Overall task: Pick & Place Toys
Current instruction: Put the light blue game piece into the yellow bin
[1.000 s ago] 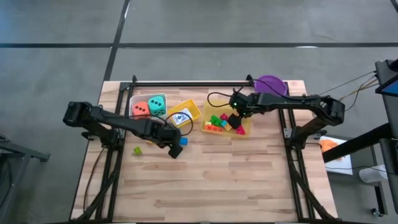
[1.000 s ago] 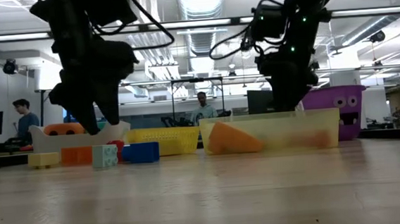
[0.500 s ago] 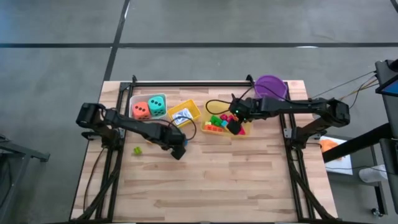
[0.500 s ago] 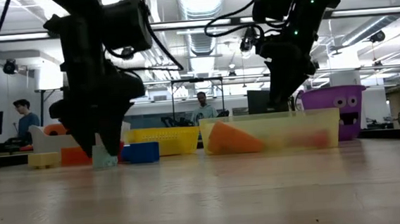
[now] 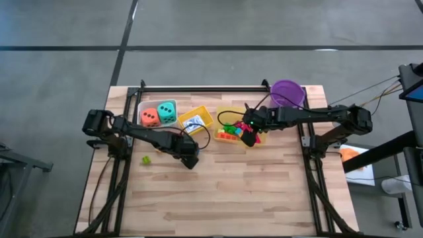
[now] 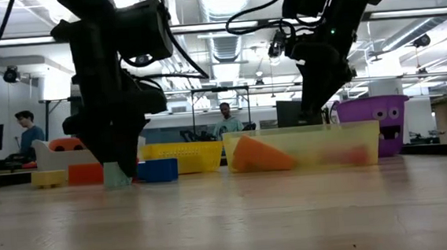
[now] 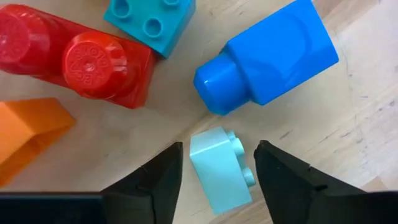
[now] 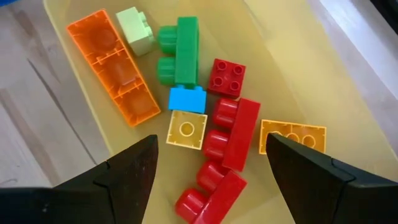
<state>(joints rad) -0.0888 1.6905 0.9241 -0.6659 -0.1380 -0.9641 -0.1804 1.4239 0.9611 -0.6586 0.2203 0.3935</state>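
Your left gripper [image 7: 217, 165] straddles the pale teal brick [image 7: 219, 167], fingers not touching; close next. Right gripper [image 8: 211, 165] hangs open, empty, over the bin [image 8: 273, 37] at two o'clock.

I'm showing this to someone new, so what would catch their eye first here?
Likely the left gripper down on the wooden table, its open fingers around a pale teal brick beside blue and red ones. Next, the right gripper hanging open over a yellow bin of bright bricks.
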